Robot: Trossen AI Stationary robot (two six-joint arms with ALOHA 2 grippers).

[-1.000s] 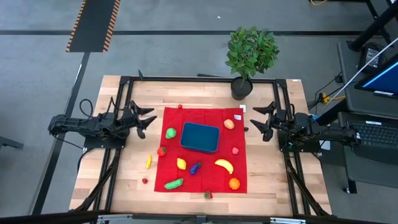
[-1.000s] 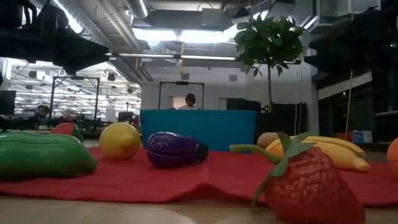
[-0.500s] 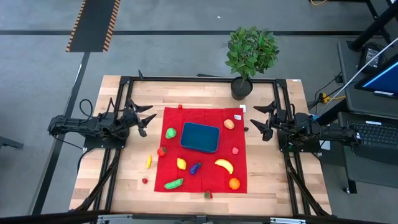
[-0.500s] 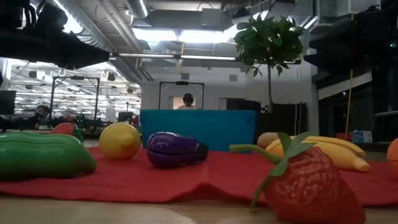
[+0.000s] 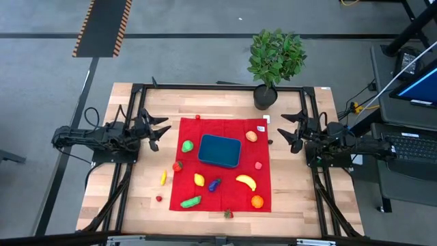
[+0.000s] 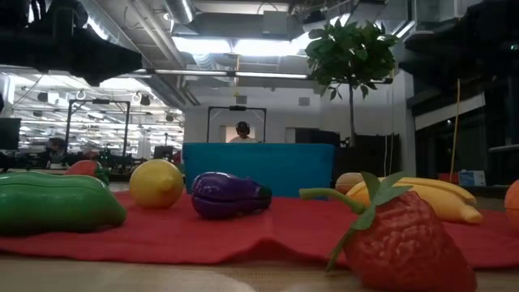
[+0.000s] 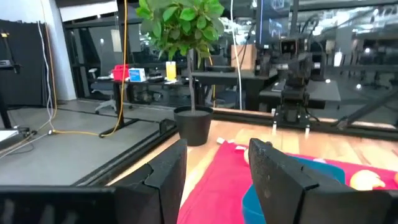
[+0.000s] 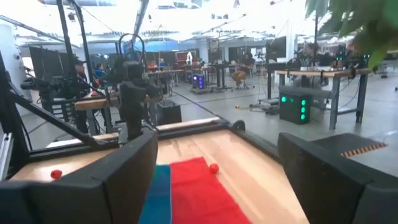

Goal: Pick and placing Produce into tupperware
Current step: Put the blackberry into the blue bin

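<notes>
At the left of the high view, the left gripper [image 5: 156,129] hovers over bare wood beside the red cloth [image 5: 225,197], its jaws apart and holding nothing; I judge that it waits there so that it can reach the nearest pieces quickly. The cloth lies in the middle of the tabletop [image 5: 147,181], probably to mark the work area and to stop the round toys from rolling. On it, left of centre, are a green fruit [image 5: 187,145], a red piece [image 5: 177,165] at the cloth's edge, a lemon [image 5: 199,180], a cucumber [image 5: 190,201] and a purple eggplant [image 5: 214,184]; a small yellow piece [image 5: 163,178] lies off the cloth on the wood. The container [image 5: 220,150] sits in the centre of the frame, empty as far as I can see, so no piece is placed yet. Right of it are a banana [image 5: 246,182], an orange [image 5: 257,201] and an orange piece [image 5: 251,136]. At the right, the right gripper [image 5: 288,130] hangs beside the cloth, jaws also apart and empty. A potted plant [image 5: 274,58] stands at the upper edge.
</notes>
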